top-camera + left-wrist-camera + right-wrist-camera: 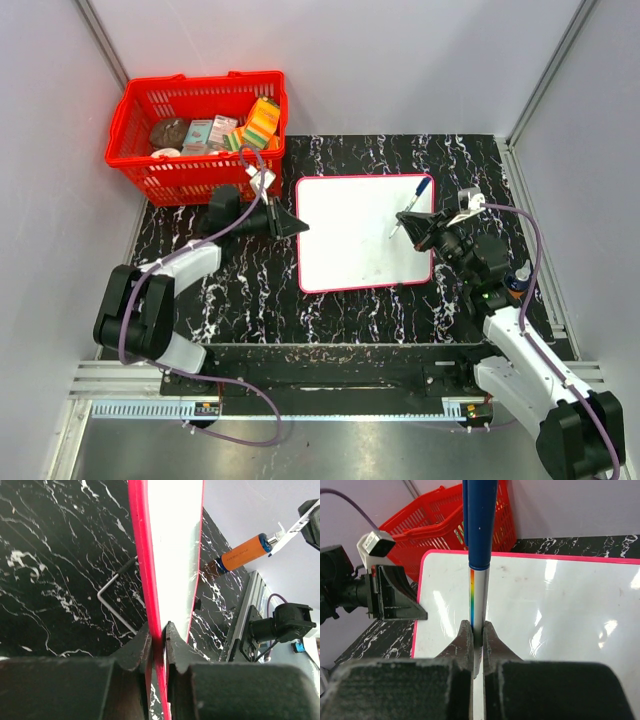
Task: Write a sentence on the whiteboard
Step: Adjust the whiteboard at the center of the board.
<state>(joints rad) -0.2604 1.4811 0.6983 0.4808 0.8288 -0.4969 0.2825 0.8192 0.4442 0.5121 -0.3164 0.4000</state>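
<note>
The whiteboard is held up over the desk beside the red basket. My left jaws clench its basket-side edge; my right jaws grasp a pen over its far side, tip perhaps touching.

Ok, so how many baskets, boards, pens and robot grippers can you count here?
basket: 1
whiteboard: 1
pen: 1
grippers: 2, the left gripper and the right gripper
Total: 5
</note>
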